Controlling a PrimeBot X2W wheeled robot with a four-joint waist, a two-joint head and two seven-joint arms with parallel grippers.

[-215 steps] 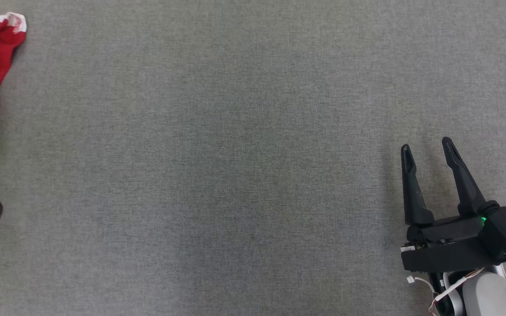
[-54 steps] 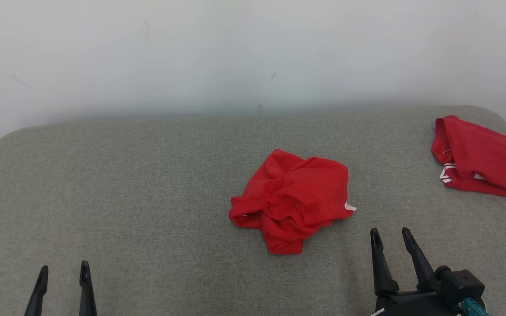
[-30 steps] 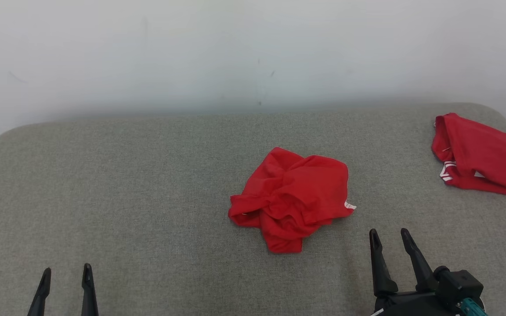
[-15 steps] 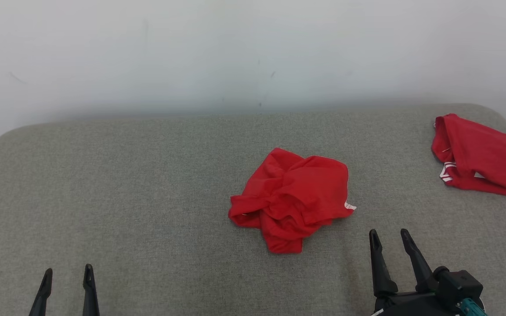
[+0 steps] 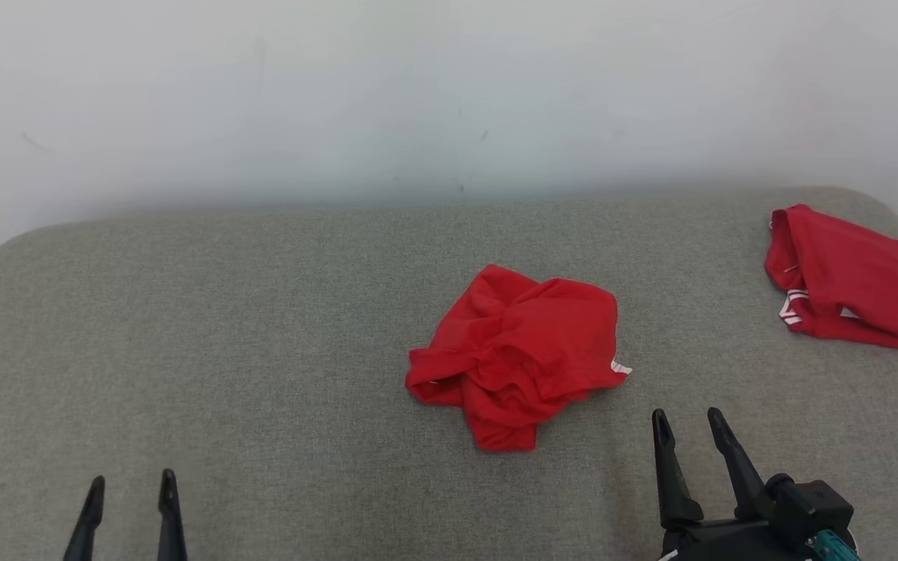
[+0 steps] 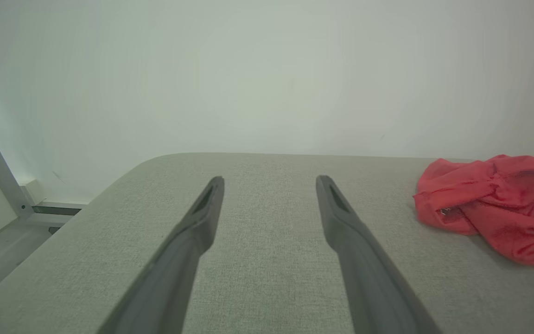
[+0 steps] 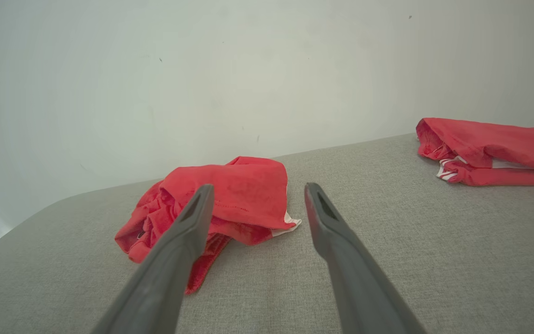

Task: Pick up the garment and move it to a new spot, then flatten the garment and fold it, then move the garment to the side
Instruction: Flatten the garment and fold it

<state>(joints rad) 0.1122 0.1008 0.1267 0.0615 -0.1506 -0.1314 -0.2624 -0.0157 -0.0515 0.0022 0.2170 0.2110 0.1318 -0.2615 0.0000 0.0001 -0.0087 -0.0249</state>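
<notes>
Well, left gripper (image 5: pixel 132 476) hovered over gray cushion (image 5: pixel 262 327), jaws apart, empty. Crumpled red garment (image 5: pixel 523 351) lay well to its right, just ahead-left of right gripper (image 5: pixel 685 412), likewise spread, empty. Second red cloth (image 5: pixel 854 280) lay farther ahead-right, apart.

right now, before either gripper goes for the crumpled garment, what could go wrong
1. The garment lies bunched in folds, so a pinch may catch only one layer and lift it twisted, harder to flatten.
2. A second garment of the same red lies at the right edge; setting this one aside there could mix them.
3. The open right gripper is near, the open left gripper far; a one-handed lift likely leaves it bunched.
</notes>
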